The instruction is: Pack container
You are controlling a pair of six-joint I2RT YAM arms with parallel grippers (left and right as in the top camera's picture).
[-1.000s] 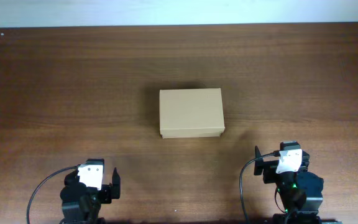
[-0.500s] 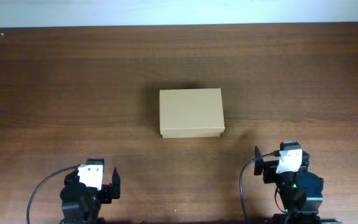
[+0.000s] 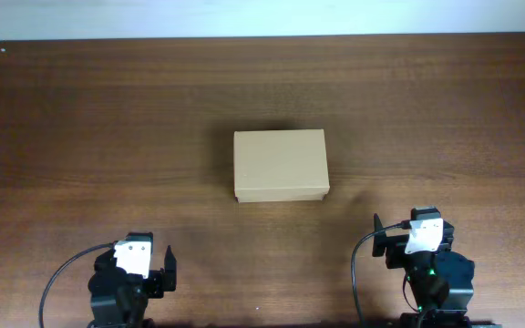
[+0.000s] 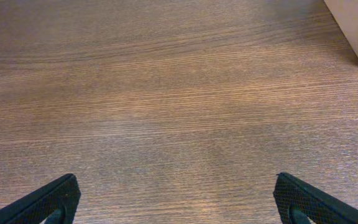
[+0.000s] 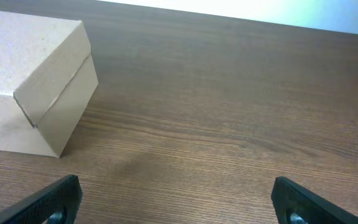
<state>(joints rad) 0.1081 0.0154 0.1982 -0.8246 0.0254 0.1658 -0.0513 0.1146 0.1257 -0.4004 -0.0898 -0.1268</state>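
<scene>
Your container (image 3: 280,165) sits shut on the wooden table (image 3: 80,118), ahead of both sets of jaws and between their lines of reach. Its long axis runs crosswise to the way the jaws point, and a lip of the lid runs along the side that faces the arms. From your left gripper (image 4: 179,202) it lies forward and off to the right, well apart, with only one lower corner cut into the upper right of the left wrist view. From your right gripper (image 5: 179,199) it lies forward and to the left, nearer, with one end, a lid seam and a corner turned toward the jaws and the rest cut off at the frame's edge. Both arms are folded back low at the near edge of the table, wrists pointing out over the wood toward the far side. Both pairs of jaws stand wide apart with nothing between them, and only their dark tips show. With the lid down you cannot see inside, and the arm bases run out of the overhead view.
</scene>
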